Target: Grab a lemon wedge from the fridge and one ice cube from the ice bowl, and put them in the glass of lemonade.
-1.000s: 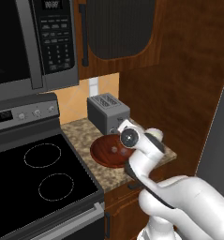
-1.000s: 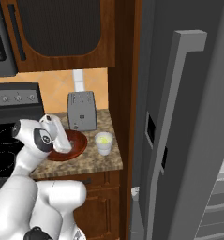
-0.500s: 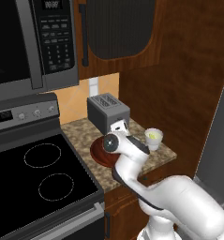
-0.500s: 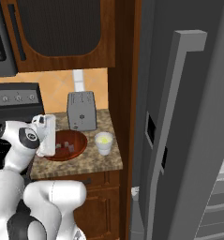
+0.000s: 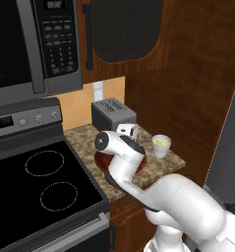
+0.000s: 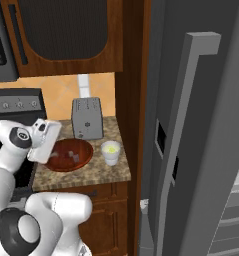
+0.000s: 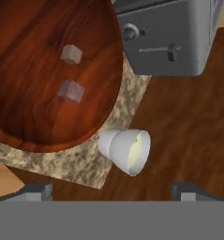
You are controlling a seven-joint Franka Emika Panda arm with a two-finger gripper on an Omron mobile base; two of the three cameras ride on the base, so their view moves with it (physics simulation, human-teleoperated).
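1. Since the earlier frame, the white arm's hand has swung leftward over the wide reddish-brown wooden ice bowl [image 6: 68, 155].
2. Fingers [image 7: 36, 191] spread wide, holding nothing.
3. Two pale grey ice cubes [image 7: 70, 89] lie inside the bowl.
4. Small whitish glass of lemonade [image 6: 110, 152] stands just beside the bowl on the speckled tabletop [image 6: 106, 172].

Simulated kitchen, evenly lit. Speckled brown granite desk [image 6: 86, 176] sat on dark wood base cabinets [image 6: 108, 220]. Black glass stovetop [image 5: 38, 197] with ring burners lay to its left, control panel [image 5: 25, 118] behind, black microwave [image 5: 33, 44] above. Orange-tan backsplash wall [image 6: 58, 95] carried a white outlet [image 6: 83, 85]. Grey two-slot toaster [image 6: 87, 118] stood at the back of the desk. Dark wood upper cabinet [image 6: 66, 35] with dark inset panel hung overhead; tall wood side panel [image 5: 188, 88] rose to the right.
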